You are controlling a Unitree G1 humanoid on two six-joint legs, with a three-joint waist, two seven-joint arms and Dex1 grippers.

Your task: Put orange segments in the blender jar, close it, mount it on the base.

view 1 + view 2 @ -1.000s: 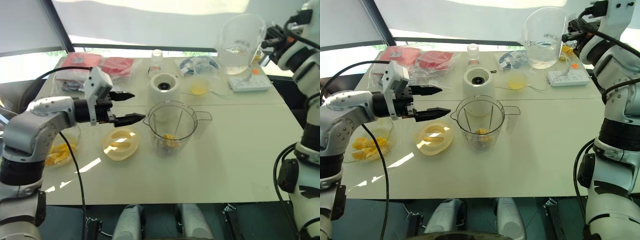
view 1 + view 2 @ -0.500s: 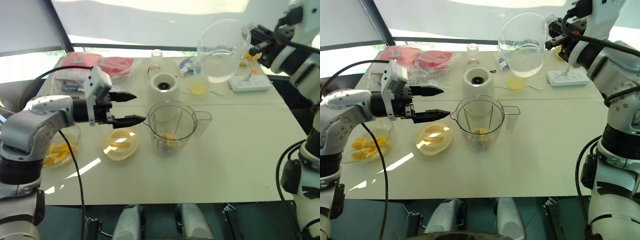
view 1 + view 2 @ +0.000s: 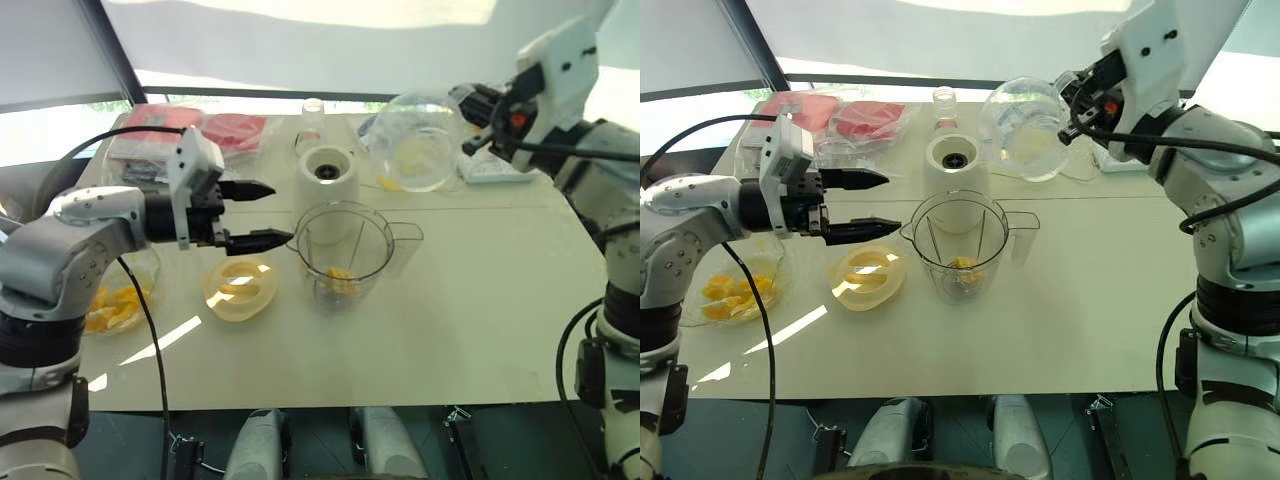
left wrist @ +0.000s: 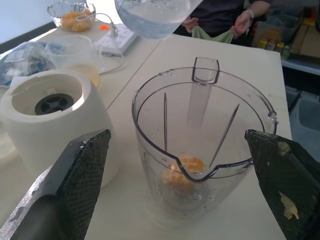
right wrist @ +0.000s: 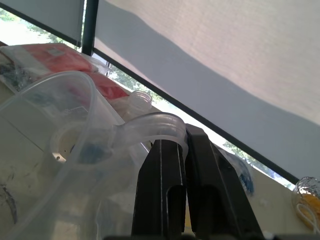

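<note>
ORANGES GO IN: A clear blender jar (image 3: 312,245) is pictured standing upright and uncovered at the middle of the counter (image 3: 480,300), just in front of the white base (image 3: 328,180). A few orange segments (image 4: 181,172) are seen lying at its bottom. The left tool (image 3: 282,213) is held wide open just beside the jar's left wall, with nothing between its fingers. The jar's yellowish lid (image 3: 225,300) is laid flat on the counter just to the left of the jar, below that tool. More segments are heaped in a glass bowl (image 3: 772,275) near the counter's left edge.

The right tool (image 5: 184,142) is clamped tight on the handle of a clear pitcher (image 3: 1025,130). The pitcher is carried tilted in the air behind the base, with some water in it.

The jar is judged to be light, stiff plastic with smooth walls that could slip in a pinch. It is best taken by its side handle (image 3: 408,238) or by the rim. The segments are thought soft and wet, easily crushed, and a gentle pinch is called for. The lid looks light and rigid and could be lifted by its raised edge. Closing and mounting are not yet done.
</note>
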